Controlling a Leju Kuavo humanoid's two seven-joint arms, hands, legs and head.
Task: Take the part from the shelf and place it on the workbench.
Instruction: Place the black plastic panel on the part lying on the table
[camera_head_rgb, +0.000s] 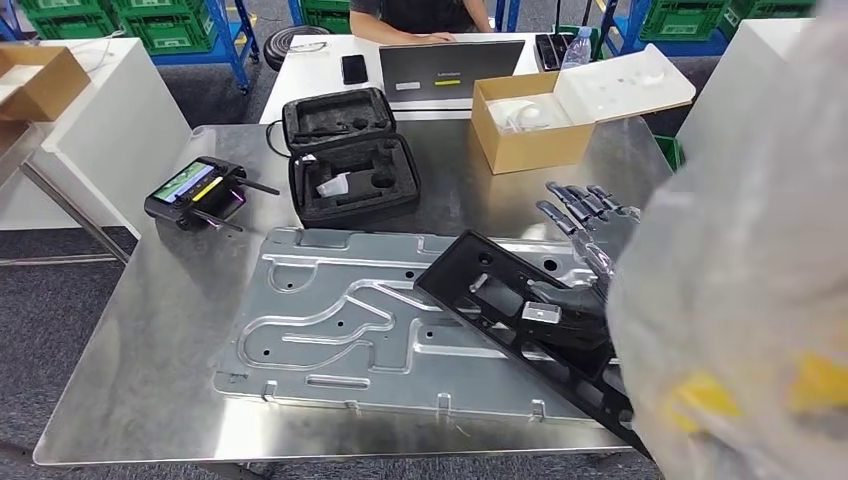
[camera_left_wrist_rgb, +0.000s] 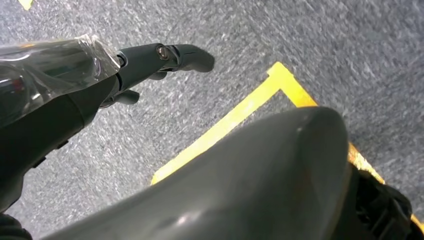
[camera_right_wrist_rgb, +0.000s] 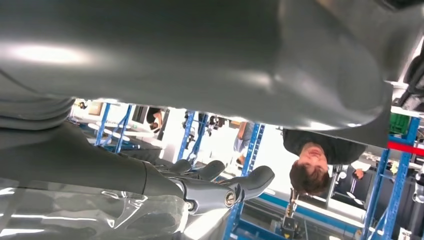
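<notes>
The black part (camera_head_rgb: 480, 285), a long frame with cut-outs, lies tilted over the right side of a large silver plate (camera_head_rgb: 330, 330) on the metal workbench (camera_head_rgb: 170, 340). Its near end reaches past the bench's front edge. My right hand (camera_head_rgb: 590, 250) is open over the part, with straight fingers (camera_head_rgb: 578, 208) sticking out beyond its far edge and a dark palm over its middle. The arm behind the hand is wrapped in clear plastic. In the right wrist view the right hand's fingers (camera_right_wrist_rgb: 210, 190) stretch out. My left hand (camera_left_wrist_rgb: 150, 60) hangs over grey carpet with nothing in it.
An open black foam case (camera_head_rgb: 350, 160) and a handheld controller (camera_head_rgb: 195, 192) sit at the back left of the bench. An open cardboard box (camera_head_rgb: 525, 125) stands at the back right. Behind it, a person (camera_head_rgb: 415, 15) sits at a white table with a laptop (camera_head_rgb: 450, 70).
</notes>
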